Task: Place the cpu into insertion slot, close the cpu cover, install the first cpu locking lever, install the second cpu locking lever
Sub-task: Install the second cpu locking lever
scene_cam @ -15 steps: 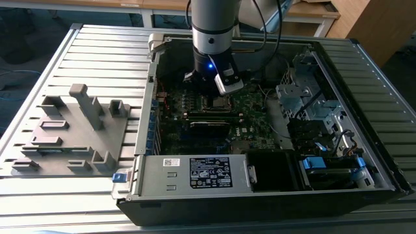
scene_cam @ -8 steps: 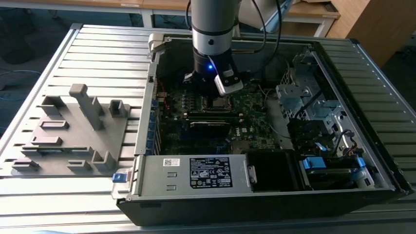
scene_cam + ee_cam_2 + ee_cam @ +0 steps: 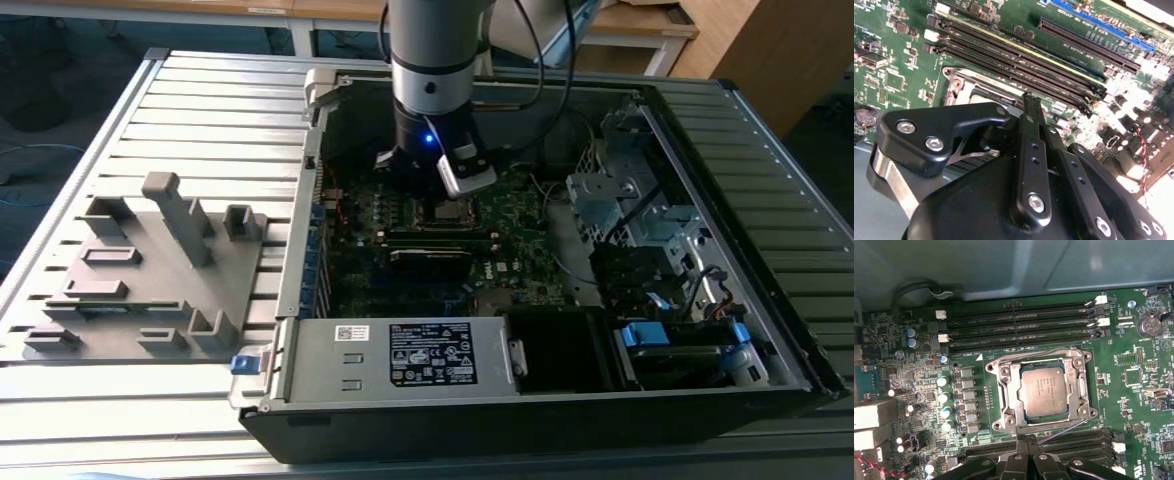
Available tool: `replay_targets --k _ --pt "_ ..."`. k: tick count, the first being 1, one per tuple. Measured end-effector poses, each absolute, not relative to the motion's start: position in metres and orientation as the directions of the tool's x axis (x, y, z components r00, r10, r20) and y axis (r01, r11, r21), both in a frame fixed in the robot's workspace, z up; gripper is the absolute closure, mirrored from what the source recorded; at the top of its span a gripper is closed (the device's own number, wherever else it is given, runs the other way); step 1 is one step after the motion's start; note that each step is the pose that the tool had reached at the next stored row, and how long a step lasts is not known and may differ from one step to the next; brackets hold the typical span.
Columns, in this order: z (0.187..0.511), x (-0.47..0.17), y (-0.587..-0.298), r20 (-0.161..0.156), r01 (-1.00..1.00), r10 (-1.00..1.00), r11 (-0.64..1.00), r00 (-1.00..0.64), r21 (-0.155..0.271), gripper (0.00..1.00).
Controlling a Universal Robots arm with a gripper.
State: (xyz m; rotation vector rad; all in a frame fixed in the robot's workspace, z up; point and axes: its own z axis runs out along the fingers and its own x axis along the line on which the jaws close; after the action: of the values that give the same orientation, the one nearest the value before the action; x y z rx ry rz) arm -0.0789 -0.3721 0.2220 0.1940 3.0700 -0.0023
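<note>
Beside the insertion slot, just at the edge facing the lower memory slots, the gripper stands with fingers pressed together and empty, apparently to work a locking lever, since the cpu already sits seated under the closed cpu cover.

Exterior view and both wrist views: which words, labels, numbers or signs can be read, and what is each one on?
No text can be quoted as it reads.
Power supply label, exterior view: dense print, too small to read.
Small white sticker beside it: too small to read.
cpu face, first wrist view: printed lines, too blurred to read.
Motherboard white markings, both wrist views: too small to read.
</note>
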Motion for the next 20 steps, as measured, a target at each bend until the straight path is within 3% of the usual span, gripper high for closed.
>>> replay_targets --k 20 --pt "0.2197 -0.0814 -0.3777 -0.065 0.126 0.126 0.992 -0.990 0.003 0.89"
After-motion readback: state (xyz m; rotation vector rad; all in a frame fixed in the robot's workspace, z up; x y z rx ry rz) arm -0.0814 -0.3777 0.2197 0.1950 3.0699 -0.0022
